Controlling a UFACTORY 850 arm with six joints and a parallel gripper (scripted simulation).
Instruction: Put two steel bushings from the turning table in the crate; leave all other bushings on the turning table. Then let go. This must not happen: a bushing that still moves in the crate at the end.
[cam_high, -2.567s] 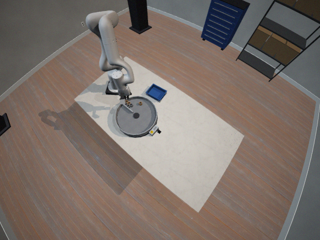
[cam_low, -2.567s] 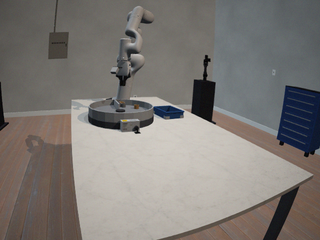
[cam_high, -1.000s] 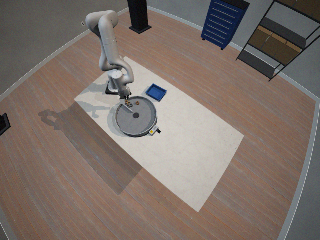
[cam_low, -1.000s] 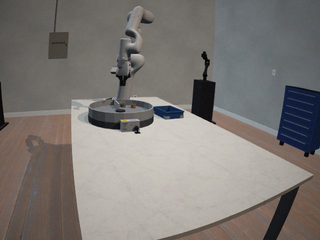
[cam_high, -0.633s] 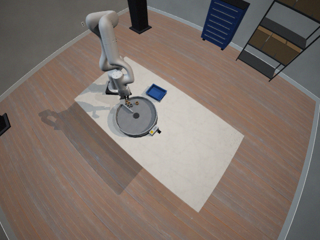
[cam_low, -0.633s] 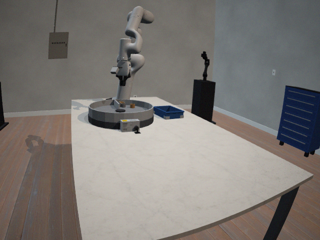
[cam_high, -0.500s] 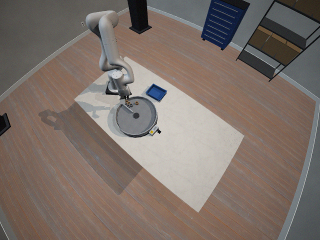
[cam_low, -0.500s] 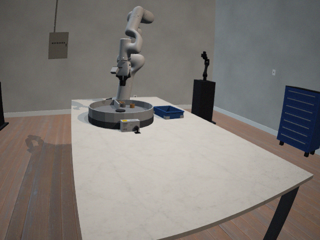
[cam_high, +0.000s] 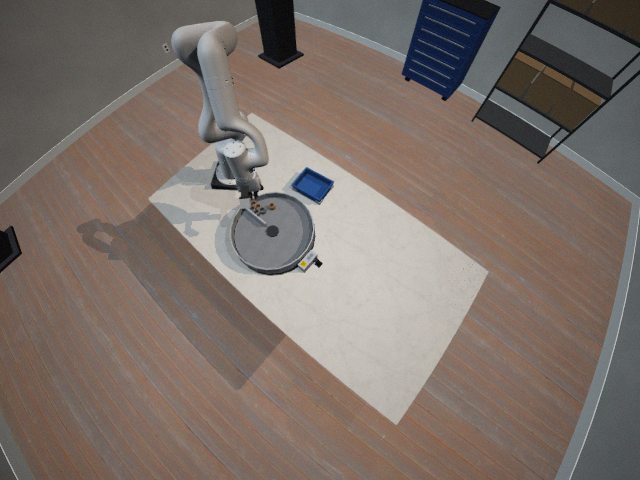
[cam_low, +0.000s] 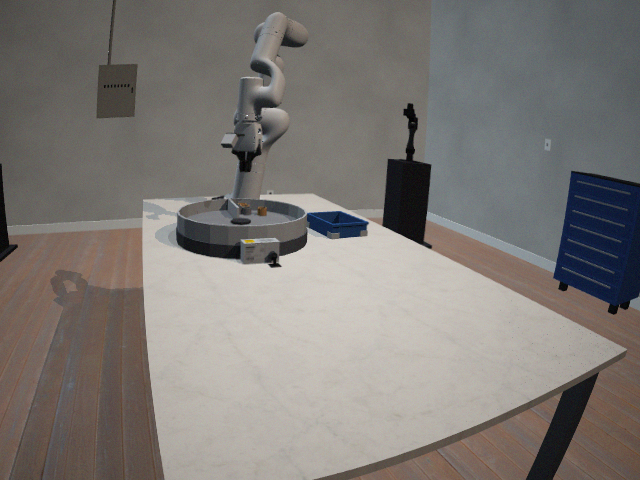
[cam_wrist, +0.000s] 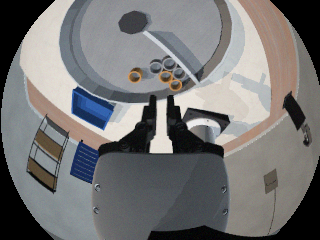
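Bushings of grey steel (cam_high: 262, 210) (cam_low: 246, 210) (cam_wrist: 169, 69) sit on the turning table (cam_high: 308, 241) (cam_low: 241, 230) (cam_wrist: 68, 47), three of them clustered in the wrist view. The pale surface (cam_high: 361, 258) (cam_low: 361, 310) (cam_wrist: 45, 40) bears the turning table, the crate and the arm (cam_high: 219, 77) (cam_low: 266, 51); only the exterior view shows one of its dark legs (cam_low: 560, 426). A shelf rack (cam_high: 485, 100) (cam_wrist: 36, 144) shows from the top and from the wrist, while a wall panel (cam_low: 117, 90) (cam_wrist: 270, 181) appears in the exterior and wrist views. The round table has a straight divider (cam_high: 255, 215) (cam_low: 233, 207) (cam_wrist: 172, 56) running from its dark hub (cam_high: 272, 230) (cam_low: 240, 221) (cam_wrist: 133, 22) towards its wall. Near it, apart, stands the blue crate (cam_high: 312, 184) (cam_low: 336, 223) (cam_wrist: 92, 109). The small labelled box (cam_high: 308, 260) (cam_low: 258, 251) beside the round table shows in the top and exterior views. The jaws (cam_high: 253, 196) (cam_low: 245, 167) are set narrow, a slim gap between them, gripping nothing; the exterior view shows them above the round table's height. The wrist view best separates the bushings: two orange ones (cam_high: 253, 204) (cam_low: 242, 205) (cam_wrist: 165, 81) lie by the steel group, a third orange one (cam_high: 271, 206) (cam_low: 262, 211) (cam_wrist: 135, 80) apart.
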